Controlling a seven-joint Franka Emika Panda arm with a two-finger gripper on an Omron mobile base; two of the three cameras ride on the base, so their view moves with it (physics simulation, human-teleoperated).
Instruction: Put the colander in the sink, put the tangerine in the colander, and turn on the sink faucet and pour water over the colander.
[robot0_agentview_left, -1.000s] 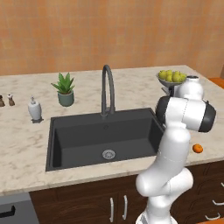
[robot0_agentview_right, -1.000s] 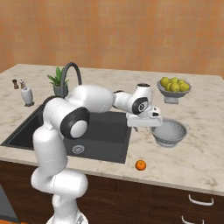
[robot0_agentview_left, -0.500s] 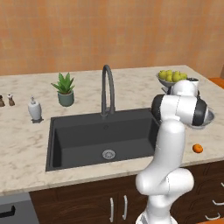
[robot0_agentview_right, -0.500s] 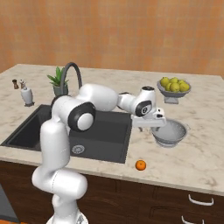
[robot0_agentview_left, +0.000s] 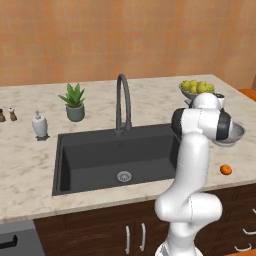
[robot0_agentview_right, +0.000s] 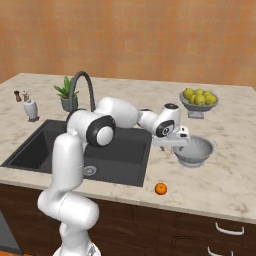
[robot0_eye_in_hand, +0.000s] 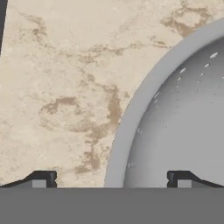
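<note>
On the bench: colander (robot0_agentview_right: 196, 151) right of sink (robot0_agentview_right: 115, 150)
Pincer (robot0_eye_in_hand: 109, 179): spread wide, astride colander rim
Tangerine (robot0_agentview_right: 160, 188): near bench edge

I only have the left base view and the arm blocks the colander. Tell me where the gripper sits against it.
Observer: The gripper is open, straddling the colander's rim on its sink side.
Operator: Report the tangerine.
Observer: The tangerine lies on the counter near the front edge, apart from the colander.
Operator: Check inside the colander.
Observer: The hand view shows bare perforated metal where it looks in.
</note>
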